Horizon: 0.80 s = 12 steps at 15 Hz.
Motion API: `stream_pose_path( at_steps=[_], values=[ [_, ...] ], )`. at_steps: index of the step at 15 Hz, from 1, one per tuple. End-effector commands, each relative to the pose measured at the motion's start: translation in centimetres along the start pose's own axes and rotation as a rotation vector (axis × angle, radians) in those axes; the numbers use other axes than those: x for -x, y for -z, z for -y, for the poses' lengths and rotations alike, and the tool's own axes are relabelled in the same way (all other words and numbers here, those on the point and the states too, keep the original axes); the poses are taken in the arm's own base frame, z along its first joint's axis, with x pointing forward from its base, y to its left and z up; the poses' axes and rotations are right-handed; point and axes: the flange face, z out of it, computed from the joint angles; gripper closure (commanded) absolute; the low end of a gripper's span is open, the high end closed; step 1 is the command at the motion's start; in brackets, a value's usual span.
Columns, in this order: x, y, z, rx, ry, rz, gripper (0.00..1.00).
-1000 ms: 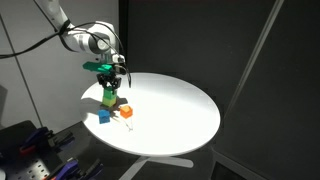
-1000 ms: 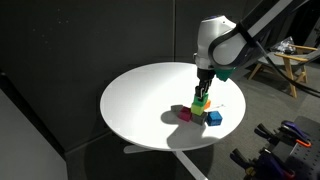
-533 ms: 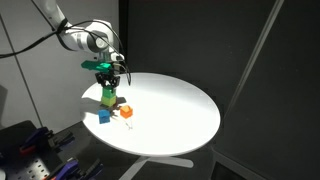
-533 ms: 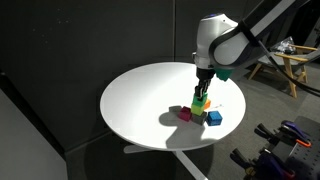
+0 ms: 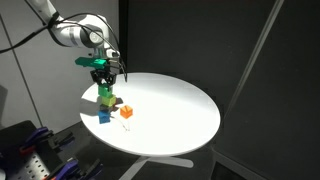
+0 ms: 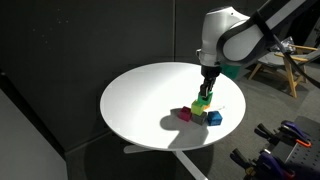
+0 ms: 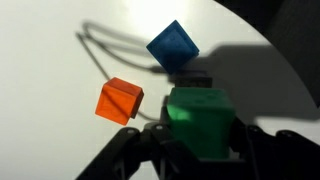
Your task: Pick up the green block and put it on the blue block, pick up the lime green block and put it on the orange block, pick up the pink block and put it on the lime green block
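My gripper is shut on the green block and holds it a little above the white round table. It shows in both exterior views. The blue block lies on the table just beyond the held block. The orange block lies to one side. The lime green block sits below the gripper. The pink block is beside it and does not show in the wrist view.
The table's edge is close to the blocks. Dark curtains surround the table. Equipment stands on the floor beside it.
The gripper has risen a little with the green block held in it. The other blocks have not moved.
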Motion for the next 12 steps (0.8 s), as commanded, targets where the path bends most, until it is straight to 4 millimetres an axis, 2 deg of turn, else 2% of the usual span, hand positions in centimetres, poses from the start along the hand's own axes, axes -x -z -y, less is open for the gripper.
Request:
stream_pose_path(
  at_steps=[1, 7, 12],
  values=[
    [2.2, 1.5, 0.1, 0.023, 0.03, 0.02, 0.73],
    [4.5, 1.7, -0.4, 0.033, 0.08, 0.04, 0.73],
    [5.6, 0.0, -1.1, 0.054, 0.158, 0.067, 0.73]
  ],
)
